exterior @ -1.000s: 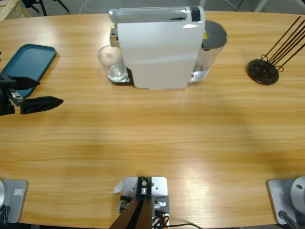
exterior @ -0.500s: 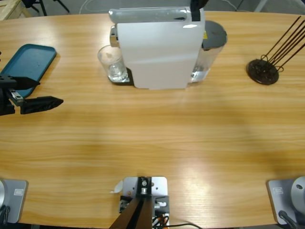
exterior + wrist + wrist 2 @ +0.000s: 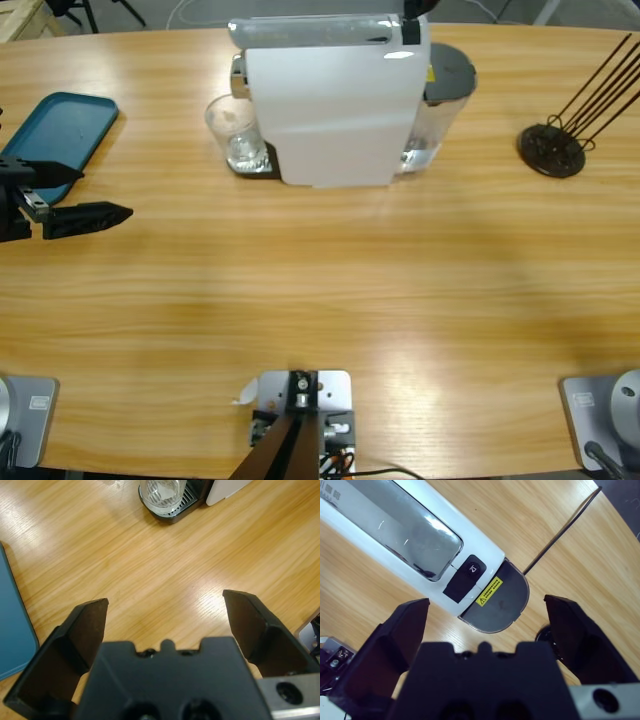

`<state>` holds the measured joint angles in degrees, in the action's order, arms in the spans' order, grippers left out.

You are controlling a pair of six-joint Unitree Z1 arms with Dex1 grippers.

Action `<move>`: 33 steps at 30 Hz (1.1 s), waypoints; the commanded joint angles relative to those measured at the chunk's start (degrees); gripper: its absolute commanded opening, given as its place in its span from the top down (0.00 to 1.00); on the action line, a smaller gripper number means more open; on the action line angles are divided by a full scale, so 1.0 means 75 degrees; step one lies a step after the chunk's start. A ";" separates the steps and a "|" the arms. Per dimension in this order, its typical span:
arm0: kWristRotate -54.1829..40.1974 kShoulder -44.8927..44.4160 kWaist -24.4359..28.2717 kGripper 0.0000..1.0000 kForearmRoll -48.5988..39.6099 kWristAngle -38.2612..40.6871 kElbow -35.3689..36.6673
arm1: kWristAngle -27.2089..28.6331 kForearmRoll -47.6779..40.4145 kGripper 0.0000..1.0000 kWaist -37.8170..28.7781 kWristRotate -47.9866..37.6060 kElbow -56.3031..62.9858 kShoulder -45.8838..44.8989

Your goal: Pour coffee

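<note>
The glass [image 3: 232,132] in front of the machine [image 3: 330,100] looks breakable and slippery, so it is best held by its sides; both grippers [image 3: 165,625] [image 3: 487,630] are wide open and empty.

You saw the clear glass cup [image 3: 161,494] cut off by the top edge, and it held no coffee.

Yellow warning label [image 3: 489,591], print unreadable, on coffee machine [image 3: 420,545] top
</note>
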<state>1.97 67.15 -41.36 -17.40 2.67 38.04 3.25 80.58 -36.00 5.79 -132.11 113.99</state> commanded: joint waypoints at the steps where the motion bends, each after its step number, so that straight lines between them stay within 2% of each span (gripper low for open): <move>1: -0.0040 0.0070 -0.0063 0.00 0.0023 0.0078 -0.0197 | 0.0000 -0.0009 0.00 0.0054 -0.0093 0.0229 -0.0192; 6: -0.0044 0.0070 -0.0063 0.00 0.0023 0.0089 -0.0197 | 0.0035 -0.0295 0.00 0.0030 -0.0093 0.0733 -0.0569; 14: -0.0089 0.0108 -0.0063 0.00 0.0161 0.0089 -0.0256 | 0.0117 -0.2020 0.00 -0.0134 -0.0348 0.4117 -0.3025; 23: -0.0180 0.0131 -0.0063 0.00 0.0503 0.0099 -0.0411 | 0.0305 -0.4603 0.00 -0.0134 -0.0339 0.8101 -0.6070; 25: -0.0276 0.0192 -0.0063 0.00 0.0550 0.0101 -0.0420 | 0.0218 -0.5346 0.00 -0.0134 -0.0339 0.8969 -0.6527; 30: -0.0363 0.0075 -0.0063 0.00 0.0607 0.0101 -0.0502 | -0.0047 -0.6145 0.00 -0.0134 -0.0022 1.0304 -0.7265; 33: -0.0368 -0.0035 -0.0063 0.00 0.0721 0.0113 -0.0558 | -0.0417 -0.7809 0.00 -0.0134 0.0064 1.1898 -0.8498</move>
<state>0.22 67.24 -41.50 -13.63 2.89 36.56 3.94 37.94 -36.56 4.39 -61.25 64.48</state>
